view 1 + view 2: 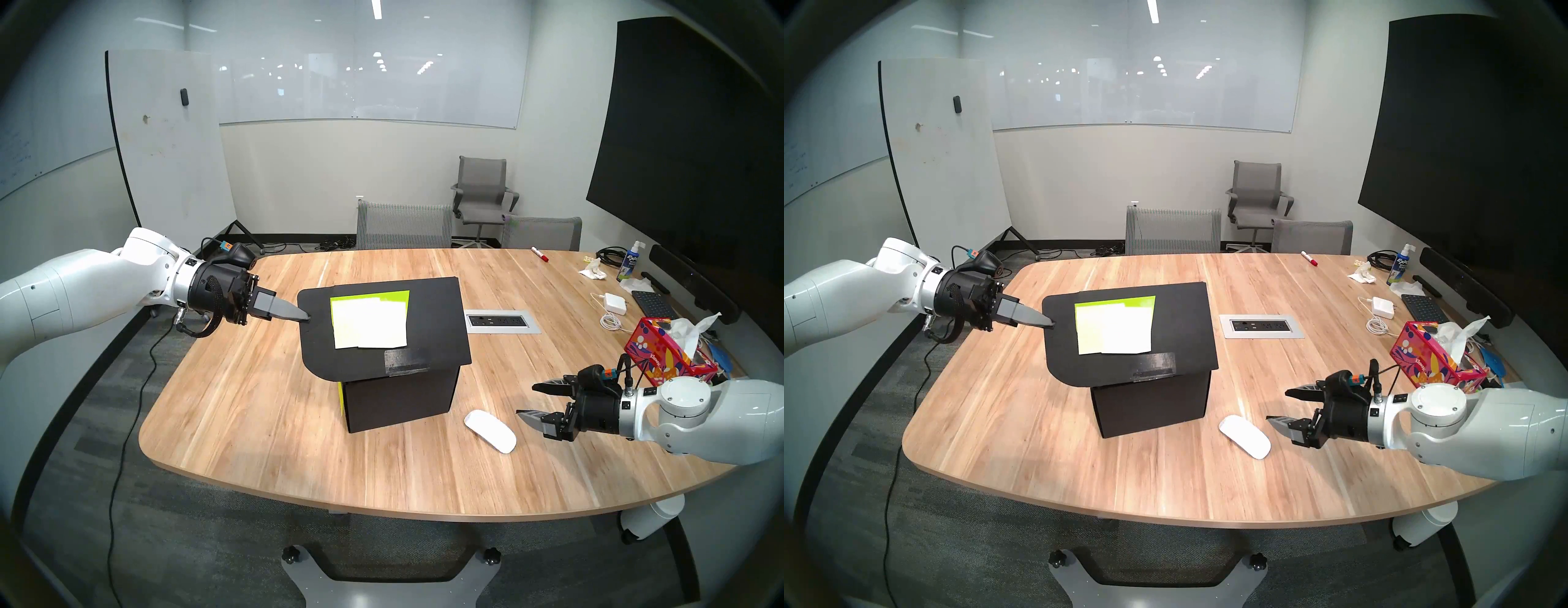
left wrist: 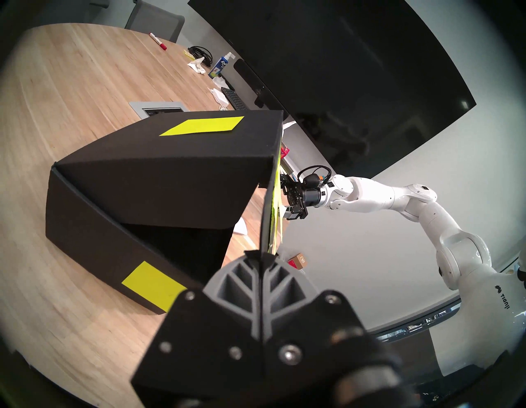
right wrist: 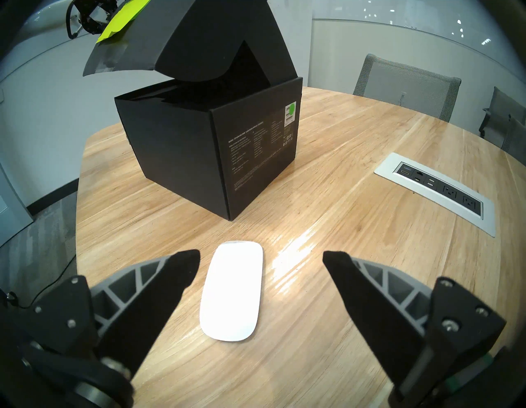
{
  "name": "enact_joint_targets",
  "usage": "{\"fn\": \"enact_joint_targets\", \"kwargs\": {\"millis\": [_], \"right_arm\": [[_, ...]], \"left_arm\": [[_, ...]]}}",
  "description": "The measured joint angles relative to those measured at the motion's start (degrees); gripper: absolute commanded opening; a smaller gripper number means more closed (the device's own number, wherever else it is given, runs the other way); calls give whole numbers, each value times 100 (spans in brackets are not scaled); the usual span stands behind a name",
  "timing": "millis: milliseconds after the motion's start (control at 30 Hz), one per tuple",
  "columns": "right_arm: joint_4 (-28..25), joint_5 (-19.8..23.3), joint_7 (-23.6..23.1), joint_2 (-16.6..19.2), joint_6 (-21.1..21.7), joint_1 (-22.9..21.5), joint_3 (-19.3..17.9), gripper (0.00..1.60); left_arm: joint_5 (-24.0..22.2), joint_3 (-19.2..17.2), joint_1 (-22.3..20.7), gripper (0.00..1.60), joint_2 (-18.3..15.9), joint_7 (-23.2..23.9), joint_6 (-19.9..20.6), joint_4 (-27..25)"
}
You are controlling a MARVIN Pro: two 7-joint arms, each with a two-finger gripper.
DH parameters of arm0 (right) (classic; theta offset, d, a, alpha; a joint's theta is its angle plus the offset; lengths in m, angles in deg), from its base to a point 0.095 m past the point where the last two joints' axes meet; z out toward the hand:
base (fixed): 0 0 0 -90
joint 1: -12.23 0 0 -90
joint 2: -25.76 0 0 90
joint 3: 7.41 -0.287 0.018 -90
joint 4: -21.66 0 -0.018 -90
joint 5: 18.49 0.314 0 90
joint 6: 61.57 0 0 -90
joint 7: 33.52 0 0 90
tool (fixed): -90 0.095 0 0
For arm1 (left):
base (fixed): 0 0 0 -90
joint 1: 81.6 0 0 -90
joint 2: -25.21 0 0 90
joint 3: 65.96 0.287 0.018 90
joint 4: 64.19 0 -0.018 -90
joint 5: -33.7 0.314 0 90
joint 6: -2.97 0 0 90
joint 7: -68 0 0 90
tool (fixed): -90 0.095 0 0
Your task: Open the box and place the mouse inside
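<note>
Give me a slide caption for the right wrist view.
Open right tool poised over the white mouse on the table, black box behind, lid raised.

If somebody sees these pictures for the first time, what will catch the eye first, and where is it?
First comes the black box in the middle of the wooden table: its lid, carrying yellow-green sticky notes, is lifted and pinched at its edge by the shut left gripper. Next is the glossy white mouse, lying on the table just right of the box, with the right gripper open close beside it, not touching.
</note>
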State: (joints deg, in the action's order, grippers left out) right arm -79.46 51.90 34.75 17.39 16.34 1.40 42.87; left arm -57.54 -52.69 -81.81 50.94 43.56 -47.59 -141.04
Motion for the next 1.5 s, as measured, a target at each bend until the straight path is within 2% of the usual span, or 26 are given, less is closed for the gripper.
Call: {"fn": "enact_joint_targets", "kwargs": {"millis": [333, 667, 867, 1200, 1467, 1500], "right_arm": [[147, -182, -604, -104, 698, -167, -119, 160], [186, -476, -1043, -70, 774, -351, -312, 160], [408, -512, -1358, -133, 766, -432, -440, 160], [1135, -222, -1858, -667, 673, -406, -586, 160], [1702, 50, -2171, -1204, 491, -185, -752, 160], [1762, 82, -2205, -1269, 469, -151, -775, 117]], "left_arm": [[23, 4, -1, 0, -25, -21, 6, -109], [31, 6, -1, 0, -72, -1, -20, -154], [41, 11, 0, 0, -91, 6, -23, -175], [50, 17, -1, 0, -108, 10, -24, -188], [52, 18, -1, 0, -120, 10, -21, -192], [52, 18, -1, 0, -121, 9, -20, -192]]}}
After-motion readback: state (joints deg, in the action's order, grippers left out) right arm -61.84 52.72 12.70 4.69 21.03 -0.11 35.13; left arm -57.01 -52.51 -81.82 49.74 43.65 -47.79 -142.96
